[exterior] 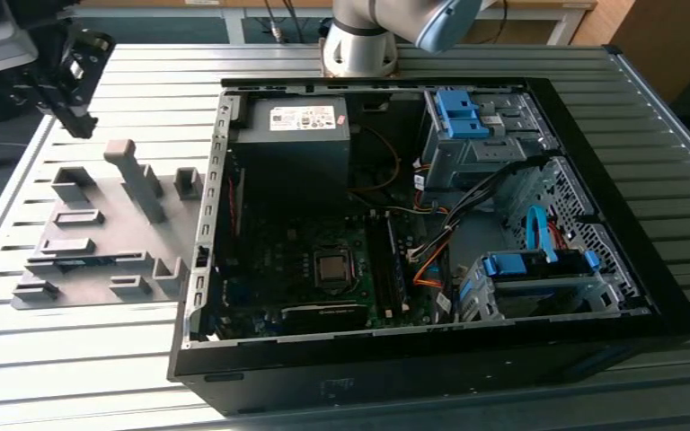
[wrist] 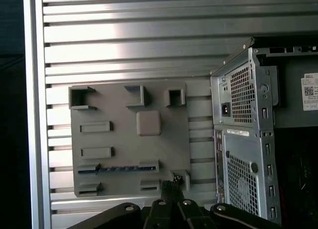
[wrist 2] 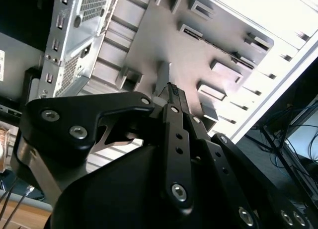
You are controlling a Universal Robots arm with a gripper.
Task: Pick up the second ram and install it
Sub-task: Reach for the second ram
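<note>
we see the gripper (exterior: pixel 82 128) hanging in the air at the exterior view's far left, raised above the slatted table (exterior: pixel 93 359). its fingers are pressed together with nothing between them. the second ram (exterior: pixel 87 261) lies flat in a slot on the near side of the grey fixture plate (exterior: pixel 115 241), well apart from the gripper, left of the open computer case (exterior: pixel 441 368).

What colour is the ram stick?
The second ram is blue-green, clearest in the first wrist view.
</note>
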